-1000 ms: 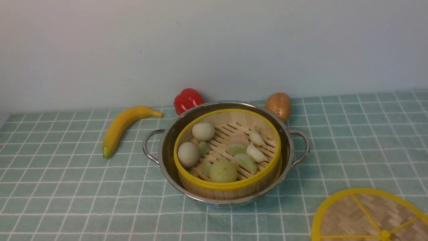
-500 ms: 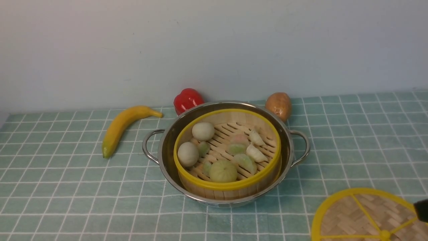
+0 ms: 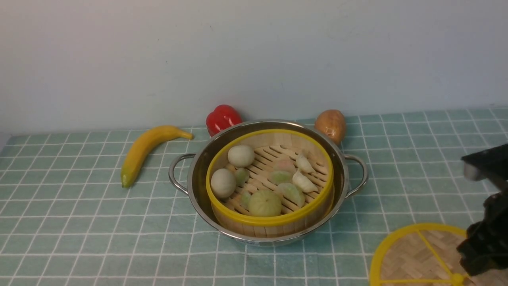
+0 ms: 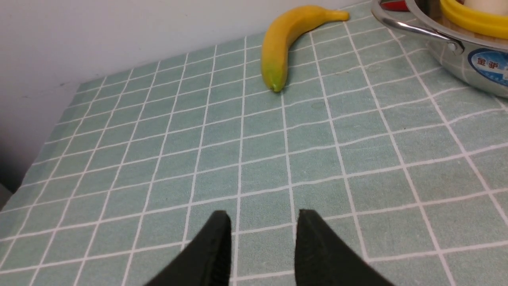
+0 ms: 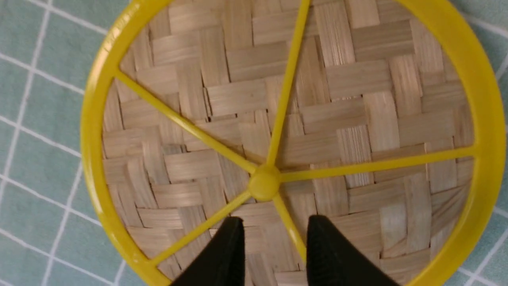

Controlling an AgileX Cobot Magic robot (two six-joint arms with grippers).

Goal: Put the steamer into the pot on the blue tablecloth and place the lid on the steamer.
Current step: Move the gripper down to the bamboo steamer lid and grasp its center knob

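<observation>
The bamboo steamer (image 3: 274,219), holding pale buns and dumplings, sits inside the steel pot (image 3: 341,174) on the blue tablecloth (image 3: 79,222). The woven lid (image 3: 412,254) lies flat on the cloth at the front right, apart from the pot. My right gripper (image 5: 276,222) hovers open above the lid (image 5: 349,91), its fingertips just short of the yellow centre knob (image 5: 264,183), with nothing between them. In the front view the right arm (image 3: 484,246) covers the lid's right part. My left gripper (image 4: 264,216) is open over bare cloth, away from the pot (image 4: 472,67).
A banana (image 3: 145,149) lies left of the pot. A red pepper (image 3: 223,118) and a potato (image 3: 331,125) stand behind it by the wall. The cloth's left edge shows in the left wrist view.
The right arm has come into the front view from the right and now stands over the lid's right side. The pot, steamer and lid have not moved.
</observation>
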